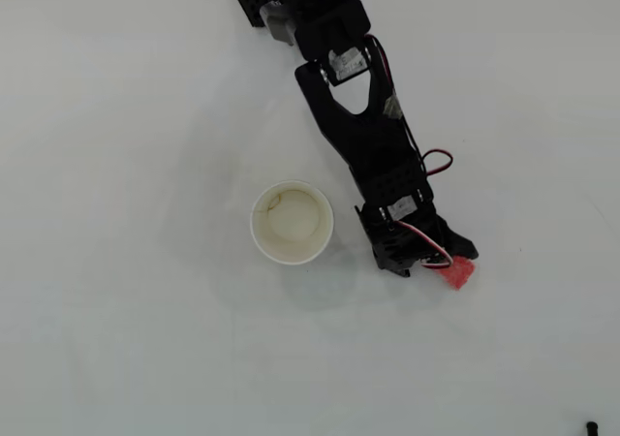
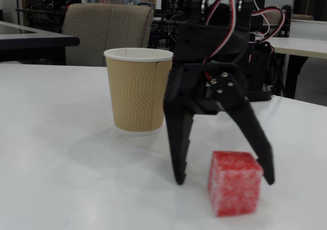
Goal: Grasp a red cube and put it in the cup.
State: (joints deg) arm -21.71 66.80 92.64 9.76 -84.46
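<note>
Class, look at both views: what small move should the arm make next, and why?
Probably shut the jaws. In the fixed view the gripper stands open and low at the table, its fingers either side of the red cube, which is not yet gripped; the cup waits alongside.

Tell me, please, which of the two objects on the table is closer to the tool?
The small speckled red cube, sitting between the open tool's fingertips; the ribbed tan paper cup stands farther back.

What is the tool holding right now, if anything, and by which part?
Nothing. The tool stands open with its tips down at the table; the red cube sits on the table by one finger, not clamped.
</note>
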